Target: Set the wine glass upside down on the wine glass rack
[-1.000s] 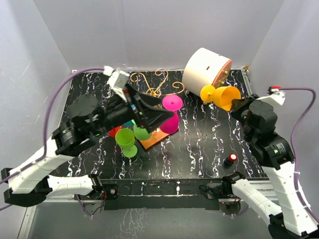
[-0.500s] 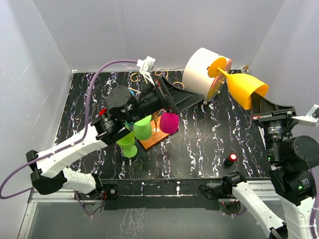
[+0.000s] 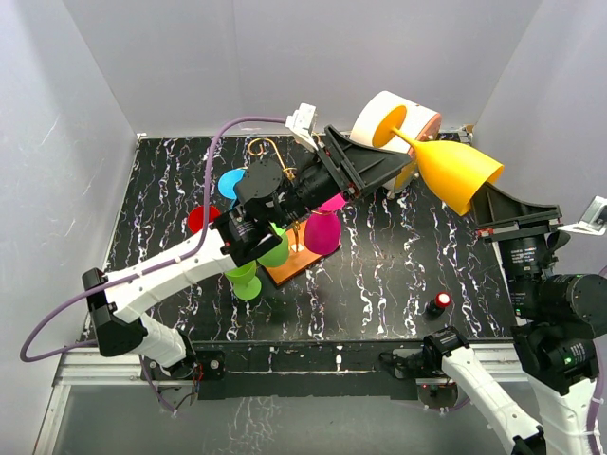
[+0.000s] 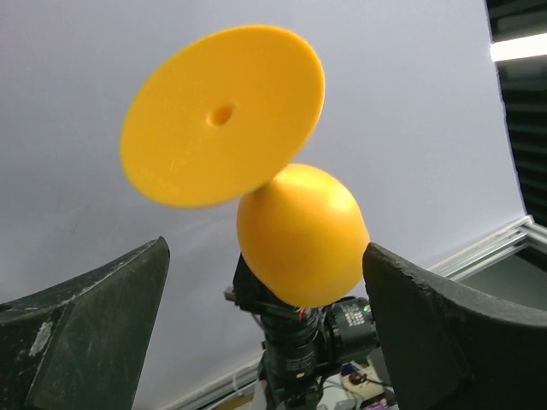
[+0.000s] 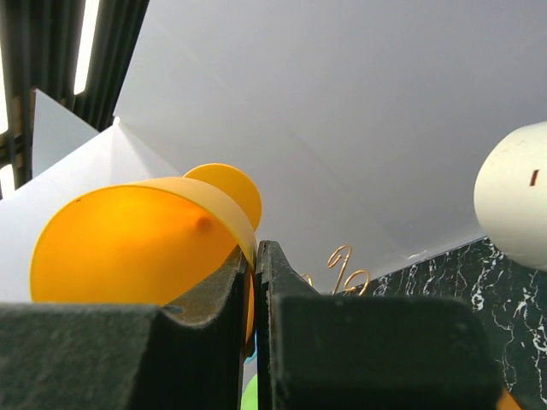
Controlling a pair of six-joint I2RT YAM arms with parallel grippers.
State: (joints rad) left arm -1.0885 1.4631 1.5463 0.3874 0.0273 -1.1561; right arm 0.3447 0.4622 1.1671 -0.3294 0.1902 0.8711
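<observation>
The yellow wine glass (image 3: 455, 171) is held in the air at the right, tilted, its foot pointing toward the back. My right gripper (image 3: 488, 204) is shut on its rim; the right wrist view shows the rim (image 5: 128, 243) pinched between the two pads of the gripper (image 5: 255, 256). My left gripper (image 3: 403, 169) is open, raised and aimed at the glass's foot. In the left wrist view the glass (image 4: 299, 235) hangs beyond the spread gripper (image 4: 265, 248), not touching it. The wine glass rack (image 3: 289, 270) stands mid-table, its gold scrolls (image 5: 342, 269) partly hidden by the left arm.
A magenta glass (image 3: 322, 232), green glass (image 3: 245, 275), blue glass (image 3: 230, 182) and red glass (image 3: 199, 218) sit at the rack. A large white cylinder (image 3: 403, 102) lies at the back right. A small red-topped black object (image 3: 438, 303) stands near the front right.
My left arm has swung up and right from over the rack until its open gripper faces the glass's foot. My right arm has lifted the glass off the table and tilted it.
</observation>
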